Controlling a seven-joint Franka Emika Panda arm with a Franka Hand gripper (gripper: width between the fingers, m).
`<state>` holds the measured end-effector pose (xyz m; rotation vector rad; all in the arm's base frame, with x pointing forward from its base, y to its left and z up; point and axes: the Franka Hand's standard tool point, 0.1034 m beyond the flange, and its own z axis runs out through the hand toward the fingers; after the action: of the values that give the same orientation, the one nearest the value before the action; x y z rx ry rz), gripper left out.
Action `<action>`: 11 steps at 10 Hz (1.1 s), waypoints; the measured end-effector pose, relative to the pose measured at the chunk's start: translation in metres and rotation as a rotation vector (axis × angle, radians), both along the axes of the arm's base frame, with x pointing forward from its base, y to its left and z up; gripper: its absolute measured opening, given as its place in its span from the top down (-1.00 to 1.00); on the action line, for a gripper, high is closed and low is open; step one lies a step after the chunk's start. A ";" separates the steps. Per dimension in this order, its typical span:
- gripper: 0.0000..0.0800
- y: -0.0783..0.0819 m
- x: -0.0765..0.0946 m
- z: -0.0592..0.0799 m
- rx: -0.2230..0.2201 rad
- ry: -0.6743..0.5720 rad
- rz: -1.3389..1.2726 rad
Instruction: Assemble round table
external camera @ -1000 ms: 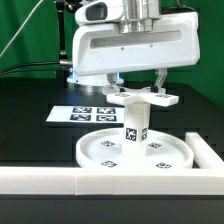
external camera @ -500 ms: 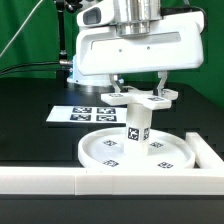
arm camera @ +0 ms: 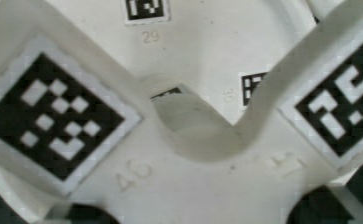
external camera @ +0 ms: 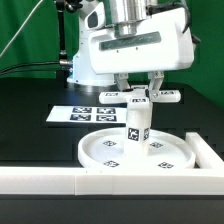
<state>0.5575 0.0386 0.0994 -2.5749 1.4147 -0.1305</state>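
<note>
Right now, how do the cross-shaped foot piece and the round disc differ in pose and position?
The cross-shaped foot piece sits raised on top of the upright leg, between the fingers of the gripper; the round disc lies flat on the black table. The foot piece is a flat cross with arms; the disc is a rimmed circle and looks wider. Both are white and carry black-white square tags.

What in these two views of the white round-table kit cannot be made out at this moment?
- The joint where the white cross-shaped foot piece meets the short cylindrical leg: exterior view, covered by the foot piece; wrist view, same.
- Gripper finger contact: exterior view too small, partly hidden by the foot piece.
- Large rimmed round disc: its near edge is hidden by the white border rail in the exterior view.
</note>
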 end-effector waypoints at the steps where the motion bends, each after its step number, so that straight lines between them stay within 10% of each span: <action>1: -0.12 0.000 0.000 0.000 0.028 0.015 -0.137; 8: -0.12 0.000 0.000 0.000 0.117 0.068 -0.570; 11: -0.57 0.001 0.002 0.006 0.119 0.057 -0.519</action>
<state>0.5592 0.0400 0.1054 -2.0789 2.0143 -0.0458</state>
